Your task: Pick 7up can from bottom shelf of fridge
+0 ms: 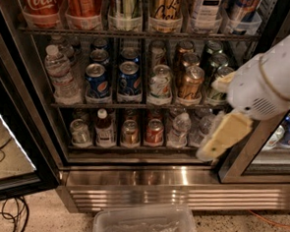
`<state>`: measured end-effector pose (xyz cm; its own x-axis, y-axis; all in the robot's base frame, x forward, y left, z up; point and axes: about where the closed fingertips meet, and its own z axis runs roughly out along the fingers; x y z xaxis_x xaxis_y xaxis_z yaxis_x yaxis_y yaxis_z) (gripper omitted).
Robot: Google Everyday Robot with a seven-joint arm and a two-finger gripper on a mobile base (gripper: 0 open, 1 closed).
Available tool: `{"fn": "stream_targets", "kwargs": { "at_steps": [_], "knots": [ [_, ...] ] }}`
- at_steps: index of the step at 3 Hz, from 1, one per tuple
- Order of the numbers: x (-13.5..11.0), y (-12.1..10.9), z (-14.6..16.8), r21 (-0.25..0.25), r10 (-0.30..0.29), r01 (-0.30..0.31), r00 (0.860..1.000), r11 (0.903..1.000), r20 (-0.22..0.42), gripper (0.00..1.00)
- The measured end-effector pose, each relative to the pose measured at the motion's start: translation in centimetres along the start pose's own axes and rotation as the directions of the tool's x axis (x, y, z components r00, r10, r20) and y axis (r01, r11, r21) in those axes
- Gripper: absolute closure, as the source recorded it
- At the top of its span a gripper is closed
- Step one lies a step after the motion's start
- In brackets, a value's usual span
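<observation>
The 7up can (80, 132), pale silvery-grey with a shiny top, stands at the far left of the bottom shelf (133, 150) of the open fridge (180, 188). To its right stand a small bottle (105, 128), a bronze-gold can (130, 133), a red can (155, 132) and water bottles (180, 130). My gripper (221, 140), pale yellow under the white arm (270, 81), hangs in front of the right end of the bottom shelf, well to the right of the 7up can and apart from it.
The middle rack holds a water bottle (61, 76), Pepsi cans (98, 80) and other cans. The fridge door (13, 179) stands open at the left. A clear plastic bin (145, 226) sits on the floor below. Cables (1, 217) lie at the bottom left.
</observation>
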<state>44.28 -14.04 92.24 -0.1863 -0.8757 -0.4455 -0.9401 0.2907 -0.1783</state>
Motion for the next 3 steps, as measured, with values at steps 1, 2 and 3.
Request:
{"fn": "stream_targets", "kwargs": {
  "at_steps": [1,2,3],
  "knots": [
    [-5.0,1.1,5.2,-0.046,0.007,0.001,0.981,0.9990,0.193,0.00],
    [-6.9,-0.1,5.0,0.007,0.012,-0.014,0.968,0.9999,0.249,0.00],
    [-6.9,-0.1,5.0,0.007,0.012,-0.014,0.968,0.9999,0.249,0.00]
  ]
}}
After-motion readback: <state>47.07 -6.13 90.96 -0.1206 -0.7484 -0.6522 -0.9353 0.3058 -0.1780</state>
